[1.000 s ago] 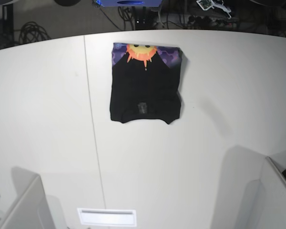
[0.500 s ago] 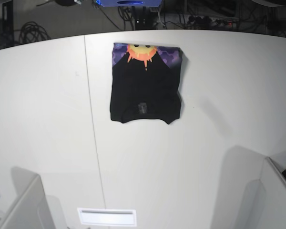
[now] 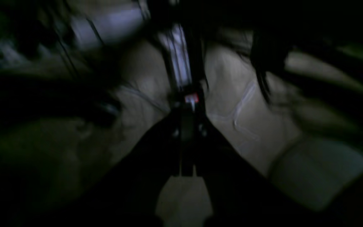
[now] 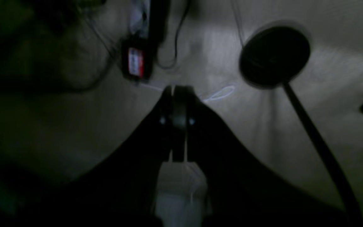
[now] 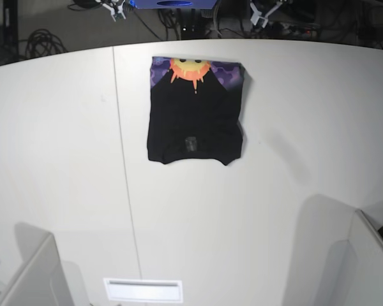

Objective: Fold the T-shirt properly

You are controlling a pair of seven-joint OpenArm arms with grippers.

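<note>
lying flat on the white counter point(image 5: 255, 217), the t-shirt point(image 5: 195, 118) sits toward the far side, a little past the middle, folded into a compact, nearly rectangular packet. its long axis runs from the far edge toward the near edge in the base view. the far end carries the orange-yellow sun print point(image 5: 190, 69) on purple, showing as a strip along the top of the packet; the near end is plain black, and its lower edge dips in a shallow curve with small points at the two corners. a small grey patch point(image 5: 190, 144) sits near that lower edge; whatever is on it is too small to read. no writing or brand can be made out on the cloth.

a thin seam point(image 5: 126, 172) in the counter runs just left of the shirt, close beside it but not under it.

over to the wrist views, both dark and blurred. the left fingers point(image 3: 186, 132) are pressed together with nothing between them, pointing at a dim floor with cables. the right fingers point(image 4: 176, 123) are likewise together and empty, above a pale floor where a round black base point(image 4: 274, 56) with a pole stands. a small box with a red and white label point(image 4: 135, 63) lies to the left of the fingertips; its text is unreadable. neither arm is over the shirt in the base view.
</note>
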